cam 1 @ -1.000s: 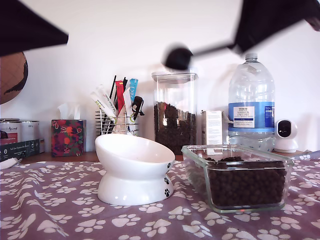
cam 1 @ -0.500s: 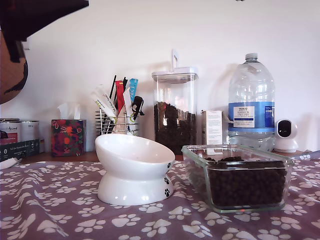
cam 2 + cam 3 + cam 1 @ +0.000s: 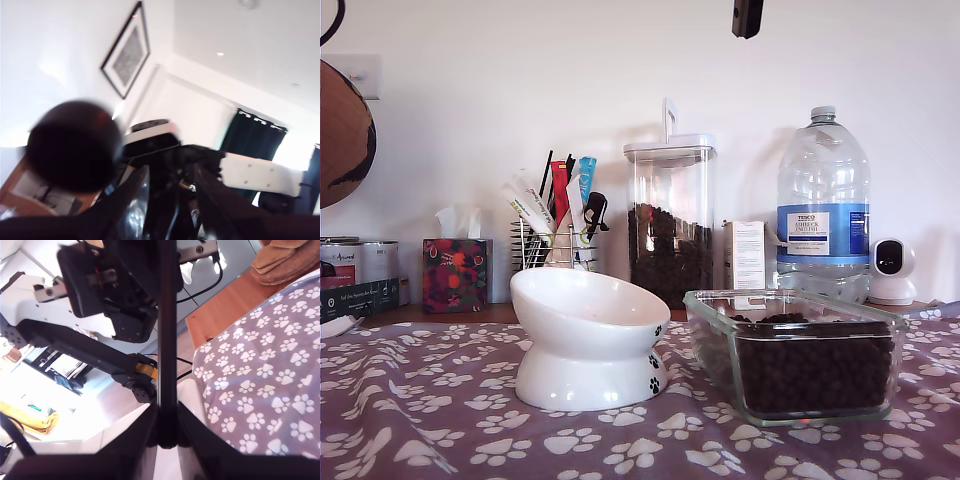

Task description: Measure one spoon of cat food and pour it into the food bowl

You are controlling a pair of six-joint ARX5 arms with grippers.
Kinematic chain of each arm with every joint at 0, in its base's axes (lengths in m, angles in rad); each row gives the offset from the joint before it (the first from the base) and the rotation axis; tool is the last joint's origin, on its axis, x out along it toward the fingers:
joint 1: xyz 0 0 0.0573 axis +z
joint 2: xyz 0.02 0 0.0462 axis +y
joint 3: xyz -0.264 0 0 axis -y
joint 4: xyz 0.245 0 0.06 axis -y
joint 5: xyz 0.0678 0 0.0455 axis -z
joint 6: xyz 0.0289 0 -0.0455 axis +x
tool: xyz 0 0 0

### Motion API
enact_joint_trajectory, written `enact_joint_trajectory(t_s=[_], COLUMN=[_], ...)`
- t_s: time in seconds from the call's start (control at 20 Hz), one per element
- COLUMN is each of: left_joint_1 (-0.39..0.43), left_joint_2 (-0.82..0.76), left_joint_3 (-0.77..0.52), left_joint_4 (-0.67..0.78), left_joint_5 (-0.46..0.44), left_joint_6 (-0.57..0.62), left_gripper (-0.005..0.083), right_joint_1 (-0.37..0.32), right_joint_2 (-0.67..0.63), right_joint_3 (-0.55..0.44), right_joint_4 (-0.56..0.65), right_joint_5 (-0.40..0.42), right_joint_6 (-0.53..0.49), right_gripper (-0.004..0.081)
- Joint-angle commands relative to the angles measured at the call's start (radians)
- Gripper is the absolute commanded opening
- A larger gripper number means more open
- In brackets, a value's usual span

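Observation:
The white food bowl [image 3: 588, 335] with black paw prints stands on the paw-print cloth, left of centre in the exterior view; its inside is hidden from here. Cat food [image 3: 810, 365] fills a clear glass dish to its right in that view. The spoon's round black cup [image 3: 75, 145] shows blurred and close in the first wrist view, beside my first gripper [image 3: 170, 185], which seems shut on its handle. Its contents cannot be made out. My second gripper [image 3: 167, 315] is shut with nothing in it, high above the cloth. A short black piece [image 3: 747, 17] pokes in at the exterior view's top edge.
Behind the bowl stand a clear canister [image 3: 668, 220] of kibble, a large water bottle [image 3: 822, 205], a wire holder of pens and tubes [image 3: 558, 225], a tissue box [image 3: 454, 272] and a small white camera [image 3: 892, 270]. The other arm [image 3: 90, 347] crosses the second wrist view.
One second ago an arm held the spoon high at the exterior view's upper right, with another arm at upper left. Both have risen out of that view; only a black tip remains.

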Motion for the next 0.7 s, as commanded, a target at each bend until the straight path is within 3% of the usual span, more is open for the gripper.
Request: enact_joint_trajectory(t_s=[0.0, 0.4, 0.65], left_joint_1=[-0.008, -0.008, -0.006], left_joint_2=[0.035, 0.071, 0.071], left_joint_3=[0.0, 0.002, 0.009], left_joint_4=[-0.005, -0.043, -0.08], left_joint_5=[0.007, 0.036, -0.001], left_joint_6=[0.003, 0.061, 0.095], left_gripper=[0.0255, 0.0257, 0.0257], right_joint_1=[0.011, 0.011, 0.011], right_joint_2=[-0.004, -0.004, -0.004], right_joint_3=[0.005, 0.005, 0.005], right_joint_4=[0.035, 0.157, 0.162], right_joint_5=[-0.014, -0.077, -0.089], right_joint_6=[0.013, 0.077, 0.095], right_gripper=[-0.0011, -0.0011, -0.0011])
